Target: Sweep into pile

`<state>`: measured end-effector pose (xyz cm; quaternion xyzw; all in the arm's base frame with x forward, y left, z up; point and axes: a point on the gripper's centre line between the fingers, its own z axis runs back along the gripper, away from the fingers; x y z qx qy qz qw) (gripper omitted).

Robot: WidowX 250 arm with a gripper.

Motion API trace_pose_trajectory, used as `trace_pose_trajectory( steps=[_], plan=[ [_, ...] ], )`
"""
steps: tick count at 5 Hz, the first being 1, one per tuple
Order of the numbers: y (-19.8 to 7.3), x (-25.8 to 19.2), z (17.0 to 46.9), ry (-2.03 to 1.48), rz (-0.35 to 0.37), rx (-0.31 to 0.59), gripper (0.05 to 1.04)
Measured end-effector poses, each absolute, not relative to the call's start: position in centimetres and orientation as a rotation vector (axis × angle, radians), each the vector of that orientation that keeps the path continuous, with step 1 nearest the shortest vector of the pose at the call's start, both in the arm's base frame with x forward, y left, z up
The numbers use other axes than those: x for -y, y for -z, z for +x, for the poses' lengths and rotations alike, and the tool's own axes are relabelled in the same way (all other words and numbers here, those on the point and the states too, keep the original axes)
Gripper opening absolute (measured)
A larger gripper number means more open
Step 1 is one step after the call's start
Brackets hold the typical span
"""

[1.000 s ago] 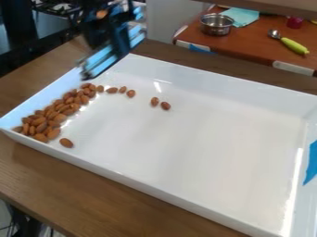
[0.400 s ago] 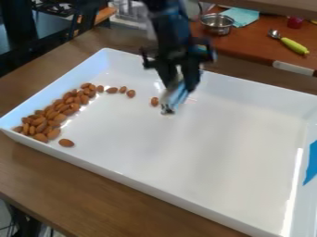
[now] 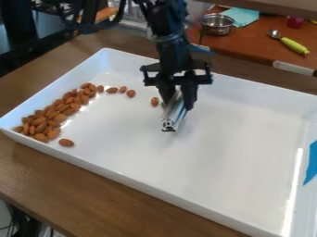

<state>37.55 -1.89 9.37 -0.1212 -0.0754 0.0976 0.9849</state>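
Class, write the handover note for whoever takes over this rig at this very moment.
Gripper: closed on a metal bar, over the tray, just right of the outlying almond.
Almonds: most lie along the tray's left wall in a long heap. Strays: three in a loose group off its far end, one near its near end, and the one by the bar, with perhaps another partly hidden there.
Done: most almonds are together.
Left: bring in the strays, probably starting beside the bar.

Almonds (image 3: 41, 121) reddish-brn; tray (image 3: 217, 194) glossy wht; tape (image 3: 312, 162) blue; table (image 3: 117, 196) med brn w/ wood grain; cloth (image 3: 241, 16) lt teal; spoon handle (image 3: 294, 46) yellow-grn.
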Motion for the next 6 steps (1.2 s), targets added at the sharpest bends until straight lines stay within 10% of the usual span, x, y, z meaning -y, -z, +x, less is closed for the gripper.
trace_pose_trajectory(
  steps=[6],
  plan=[
    [-10.0,-11.8,35.9,-0.518,-0.221,0.062,0.382]
  ],
)
